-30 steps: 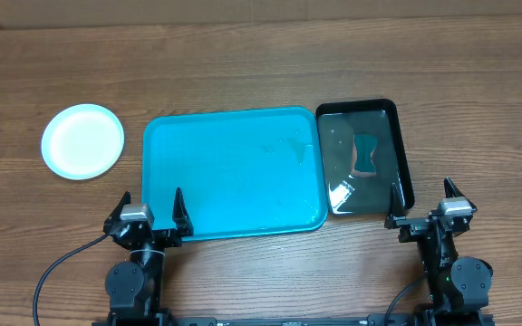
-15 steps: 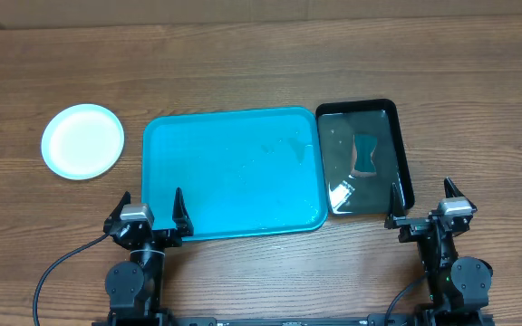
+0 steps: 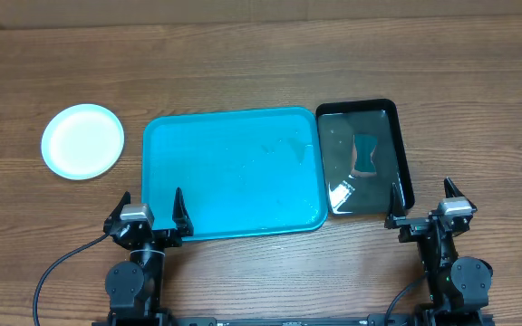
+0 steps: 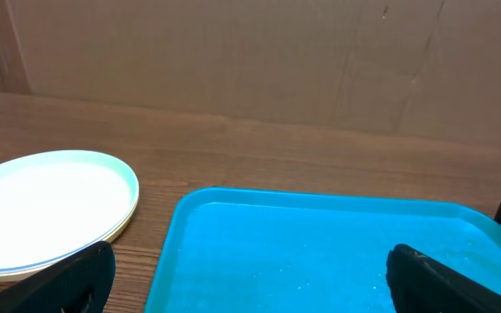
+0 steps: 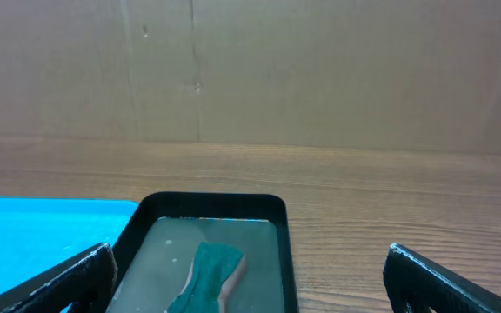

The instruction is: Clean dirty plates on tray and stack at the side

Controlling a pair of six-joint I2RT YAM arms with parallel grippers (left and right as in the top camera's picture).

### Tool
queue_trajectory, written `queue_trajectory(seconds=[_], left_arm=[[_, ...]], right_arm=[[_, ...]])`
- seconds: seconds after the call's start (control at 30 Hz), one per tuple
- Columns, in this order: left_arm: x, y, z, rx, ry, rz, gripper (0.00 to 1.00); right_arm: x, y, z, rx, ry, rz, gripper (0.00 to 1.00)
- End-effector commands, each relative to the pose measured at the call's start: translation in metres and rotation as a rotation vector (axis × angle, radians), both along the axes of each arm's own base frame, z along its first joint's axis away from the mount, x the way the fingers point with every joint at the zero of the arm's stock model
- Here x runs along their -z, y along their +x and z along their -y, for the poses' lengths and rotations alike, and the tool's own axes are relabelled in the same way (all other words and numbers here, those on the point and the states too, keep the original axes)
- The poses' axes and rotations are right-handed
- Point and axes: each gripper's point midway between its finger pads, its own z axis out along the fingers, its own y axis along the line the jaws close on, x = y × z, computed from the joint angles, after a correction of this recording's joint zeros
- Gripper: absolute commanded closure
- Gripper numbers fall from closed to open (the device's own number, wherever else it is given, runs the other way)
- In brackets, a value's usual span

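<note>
The plates (image 3: 82, 140) sit as one stack on the table left of the tray, a pale top plate with a light blue rim; in the left wrist view (image 4: 46, 204) a yellow-green edge shows beneath. The turquoise tray (image 3: 232, 172) lies in the middle, bare of plates, with small specks on it (image 4: 320, 243). My left gripper (image 3: 149, 210) is open and empty over the tray's near left corner. My right gripper (image 3: 420, 201) is open and empty at the near edge of the black tray.
A glossy black tray (image 3: 402, 145) right of the turquoise tray holds water and a teal sponge (image 3: 364, 154), also in the right wrist view (image 5: 209, 274). A cardboard wall (image 5: 320, 69) stands behind the table.
</note>
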Motion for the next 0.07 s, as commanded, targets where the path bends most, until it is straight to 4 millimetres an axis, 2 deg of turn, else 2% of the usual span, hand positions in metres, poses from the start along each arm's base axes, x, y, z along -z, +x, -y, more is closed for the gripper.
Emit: queue_trajectory(seconds=[0.0, 0.03], left_arm=[[-0.0008, -0.0002, -0.001, -0.004, 0.022, 0.01, 0.0], [-0.0008, -0.0002, -0.001, -0.004, 0.022, 0.01, 0.0]], right_arm=[[0.0013, 0.0002, 0.0013, 0.009, -0.004, 0.006, 0.0], [0.0012, 0.0002, 0.0013, 0.009, -0.004, 0.006, 0.0]])
